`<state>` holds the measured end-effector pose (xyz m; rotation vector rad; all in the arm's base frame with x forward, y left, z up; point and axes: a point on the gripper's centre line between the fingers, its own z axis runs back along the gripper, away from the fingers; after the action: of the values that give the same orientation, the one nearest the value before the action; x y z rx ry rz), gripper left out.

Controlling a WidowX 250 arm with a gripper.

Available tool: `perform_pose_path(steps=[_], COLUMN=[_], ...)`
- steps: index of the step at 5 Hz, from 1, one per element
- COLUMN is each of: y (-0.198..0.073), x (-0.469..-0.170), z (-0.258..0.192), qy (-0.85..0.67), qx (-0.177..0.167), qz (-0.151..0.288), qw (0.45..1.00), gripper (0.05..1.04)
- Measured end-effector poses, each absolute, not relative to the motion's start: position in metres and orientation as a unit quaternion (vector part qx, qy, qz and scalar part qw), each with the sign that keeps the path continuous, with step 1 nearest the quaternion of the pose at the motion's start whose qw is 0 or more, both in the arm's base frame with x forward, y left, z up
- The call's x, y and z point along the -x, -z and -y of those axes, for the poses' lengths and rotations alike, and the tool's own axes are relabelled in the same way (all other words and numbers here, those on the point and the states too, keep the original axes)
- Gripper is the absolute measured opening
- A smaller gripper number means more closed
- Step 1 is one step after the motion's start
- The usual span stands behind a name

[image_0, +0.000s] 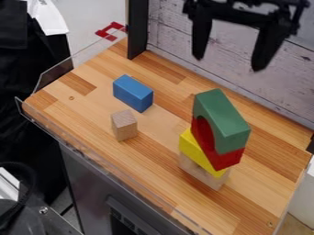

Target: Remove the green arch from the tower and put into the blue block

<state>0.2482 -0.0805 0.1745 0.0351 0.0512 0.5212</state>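
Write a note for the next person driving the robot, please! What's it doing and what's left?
Gripper: open and empty, up above the back of the table.
Green arch: on top of the tower, right on the red block.
Blue block: lying on the table, apart from the tower.
Done: no part of the move.
Left: grab the arch, lift it off, put it on the blue block.

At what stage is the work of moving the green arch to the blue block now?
Nothing of the move looks done: the green arch sits atop the red piece of the tower. The gripper is open and holds nothing. Left to do: grasp the arch, lift it off, and set it on the blue block, which lies apart from the tower.
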Motion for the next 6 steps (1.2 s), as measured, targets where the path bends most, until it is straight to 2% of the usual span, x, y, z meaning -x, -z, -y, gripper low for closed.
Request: perform_pose_path(steps=[1,2,3,4,6], y=[-0.162,-0.152,-0.148,-0.145,-0.141], x=[-0.238,-0.229,-0.227,-0.230,-0.236], z=[0.086,0.088,0.084,0.078,0.079], qy=[-0.323,-0.405,-0.462,-0.496,-0.494], qx=[-0.023,-0.005,0.025,0.036,0.031], qz=[-0.042,-0.038,-0.014,0.000,-0.007], qw=[0.945,0.914,0.886,0.868,0.869], gripper=[0.999,0.999,0.999,0.999,0.999])
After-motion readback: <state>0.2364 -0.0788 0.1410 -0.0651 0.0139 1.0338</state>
